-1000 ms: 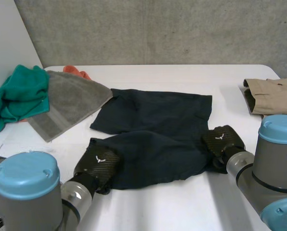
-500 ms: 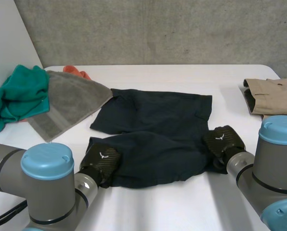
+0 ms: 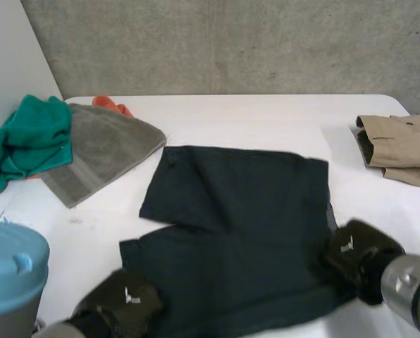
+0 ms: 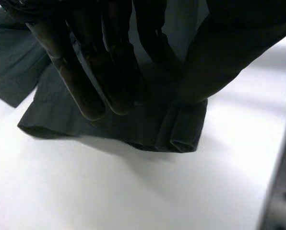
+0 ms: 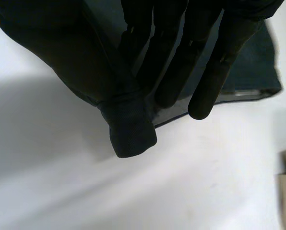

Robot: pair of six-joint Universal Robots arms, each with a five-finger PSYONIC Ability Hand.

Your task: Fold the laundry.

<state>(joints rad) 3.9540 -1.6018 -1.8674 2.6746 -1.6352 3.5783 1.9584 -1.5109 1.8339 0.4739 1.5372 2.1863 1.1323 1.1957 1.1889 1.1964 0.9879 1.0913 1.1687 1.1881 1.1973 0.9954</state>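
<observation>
My left hand (image 3: 122, 310) pinches the near left corner of the dark shorts (image 3: 238, 211) between thumb and fingers. My right hand (image 3: 356, 253) pinches the near right corner. The shorts lie spread mid-table (image 3: 266, 116), both gripped corners hidden under my hands.

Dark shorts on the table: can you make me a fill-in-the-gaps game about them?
The dark shorts lie on a ___ table.
The left hand and the right hand pinch their near edge: that makes ___ hands.
The towel beside the green cloth is ___.
Missing words: white, two, grey.
</observation>
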